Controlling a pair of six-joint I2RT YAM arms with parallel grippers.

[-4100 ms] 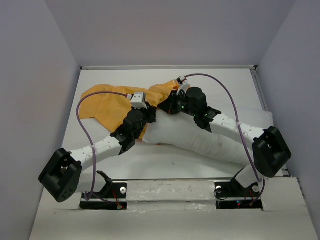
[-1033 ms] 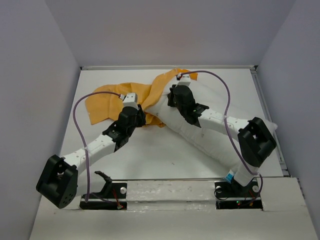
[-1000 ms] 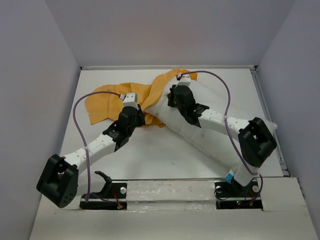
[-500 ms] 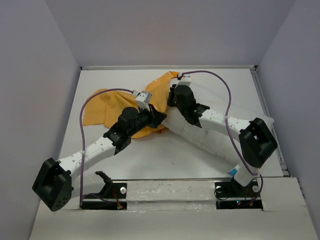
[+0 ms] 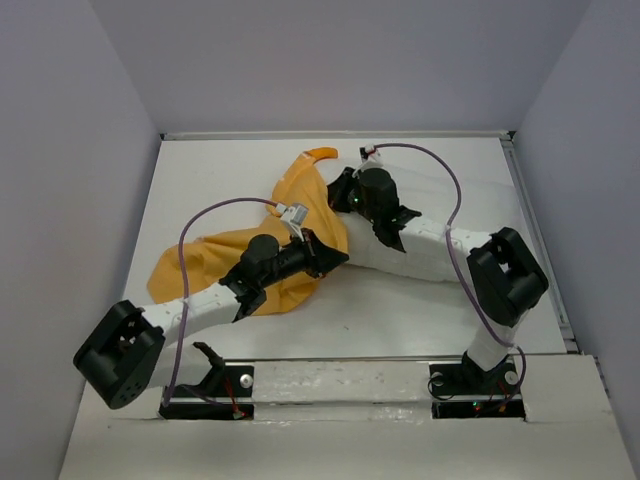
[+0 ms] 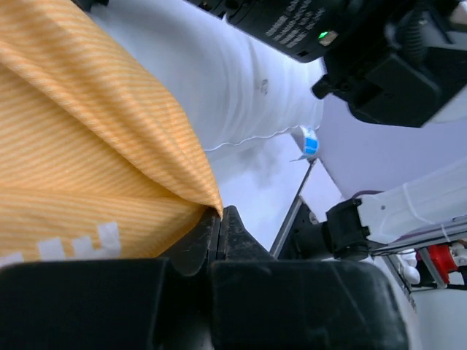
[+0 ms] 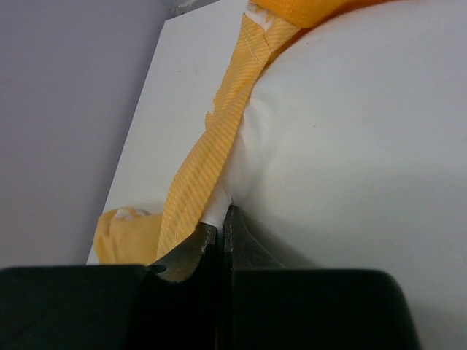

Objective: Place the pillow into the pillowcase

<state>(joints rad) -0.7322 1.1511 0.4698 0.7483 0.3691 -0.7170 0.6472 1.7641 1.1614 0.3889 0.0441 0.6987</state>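
The pillowcase [image 5: 215, 265] sprawls across the left half of the table [image 5: 225, 160], a rumpled orange sheet running from near the left arm's base up toward the far middle. Its right edge is drawn up against the end of the pillow [image 7: 350, 146].

The pillow lies on the right side of the table, under the right arm, plump and white. Its small blue-and-white tag [image 6: 311, 141] sticks out at the near edge.

The left gripper [image 6: 220, 213] is clamped tight on a corner fold of the orange cloth, lifting it just beside the pillow's end. The right gripper [image 7: 221, 216] has its fingers pressed together too, pinching where the pillowcase's striped hem runs down along the pillow's curved side. The hem seems caught between them, though a scrap of white shows at the tips as well.

The two grippers sit near each other at the pillow's left end.
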